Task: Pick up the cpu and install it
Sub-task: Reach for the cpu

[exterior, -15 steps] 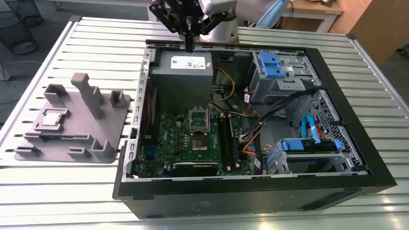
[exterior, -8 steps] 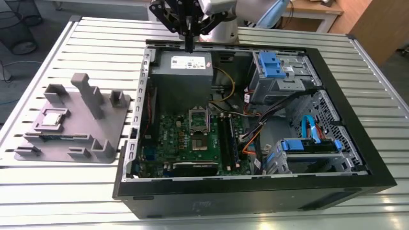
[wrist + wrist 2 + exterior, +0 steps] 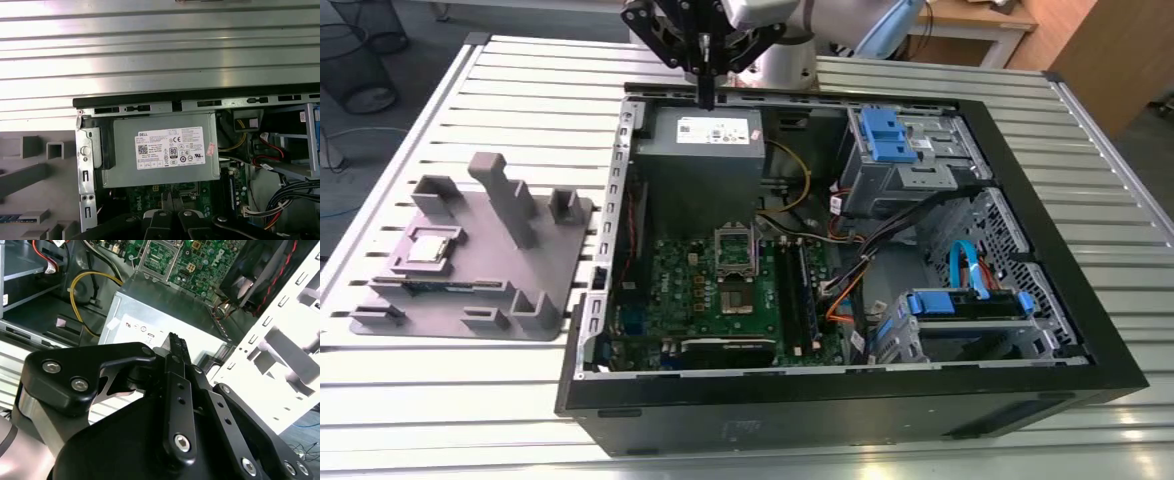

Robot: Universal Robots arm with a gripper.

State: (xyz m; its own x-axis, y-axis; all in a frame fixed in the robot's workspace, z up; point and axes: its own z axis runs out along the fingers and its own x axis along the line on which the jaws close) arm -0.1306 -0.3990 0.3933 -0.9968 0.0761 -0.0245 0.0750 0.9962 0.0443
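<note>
Currently the hand point(image 3: 706, 98) hangs above the back edge of the open computer case point(image 3: 854, 405), tips pointing down over the power supply point(image 3: 707, 150). As far as I can tell it is not touching it. The fingers point(image 3: 175, 370) are clenched together with nothing between them. Both wrist views show them pressed into one black bar, with the labelled power supply beyond. Hand is empty.

The cpu point(image 3: 430, 247) lies flat in a recess of the grey tray point(image 3: 520, 295), at the exterior view's left, outside the case, on the slatted metal surface point(image 3: 480, 400). It is well apart from the hand and not yet picked up. The socket point(image 3: 735, 255) on the green motherboard point(image 3: 707, 305) looks vacant, a metal frame around a dark middle, but the detail is too small to be sure.

Handling, my judgement:
- **Feel:** the cpu is light, thin and rigid, and its smooth metal top is likely slippery.
- **Fragility:** the underside contacts are probably fragile, so it should not be dragged or tilted.
- **Hold:** best taken on two opposite side edges, pinched lightly and kept level.
- **Access:** the recess walls sit close around it, leaving little room for fingertips beside the edges. The upright posts point(image 3: 500, 195) just beside it could crowd a wide hand.
- **Orientation:** marks cannot be made out.
</note>
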